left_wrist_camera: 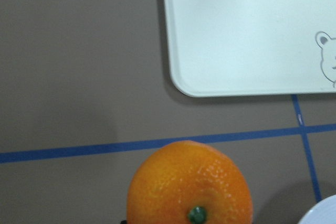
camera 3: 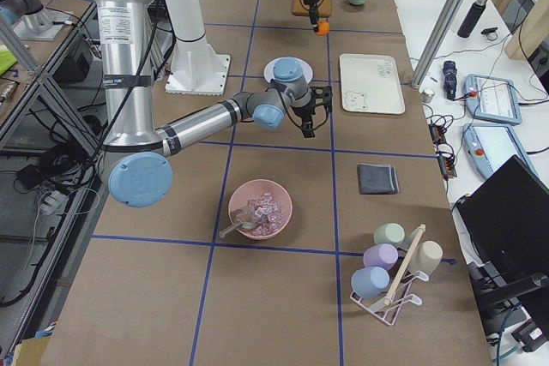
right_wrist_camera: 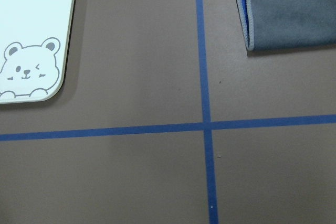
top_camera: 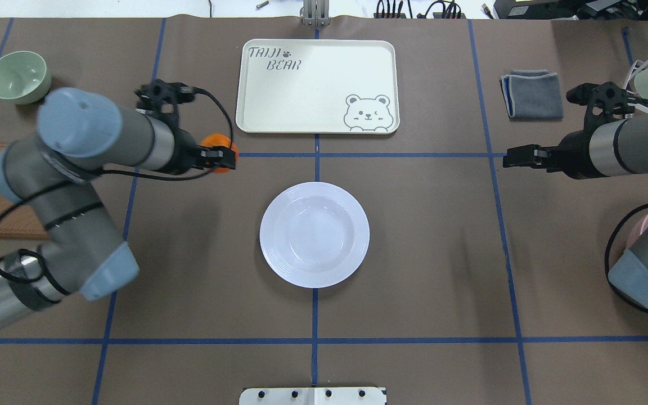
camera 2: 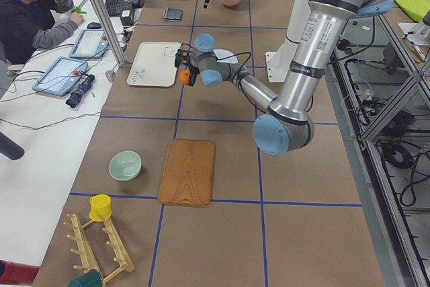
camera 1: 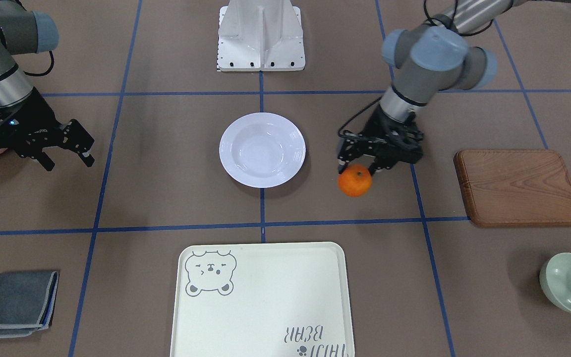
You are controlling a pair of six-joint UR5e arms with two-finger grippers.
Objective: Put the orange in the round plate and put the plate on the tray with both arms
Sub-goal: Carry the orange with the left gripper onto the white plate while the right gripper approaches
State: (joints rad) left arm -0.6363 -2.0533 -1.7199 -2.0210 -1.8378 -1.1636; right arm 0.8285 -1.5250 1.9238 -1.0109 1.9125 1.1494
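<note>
My left gripper (camera 1: 359, 171) is shut on the orange (camera 1: 355, 181), a small fruit with a green stem dot that fills the bottom of the left wrist view (left_wrist_camera: 190, 184). It hangs beside the round white plate (camera 1: 262, 149), on my left side of it, and apart from it. The plate (top_camera: 314, 234) lies empty at the table's centre. Beyond it lies the cream tray (top_camera: 317, 84) with the bear drawing, with nothing on it. My right gripper (camera 1: 67, 159) is open and holds nothing, off to the plate's other side.
A brown wooden board (camera 1: 518, 187) and a mint-green bowl (camera 1: 570, 282) lie on my left side. A folded grey cloth (camera 1: 18, 303) lies on my right near the tray. A pink bowl (camera 3: 260, 209) and a cup rack (camera 3: 390, 276) stand at the right end.
</note>
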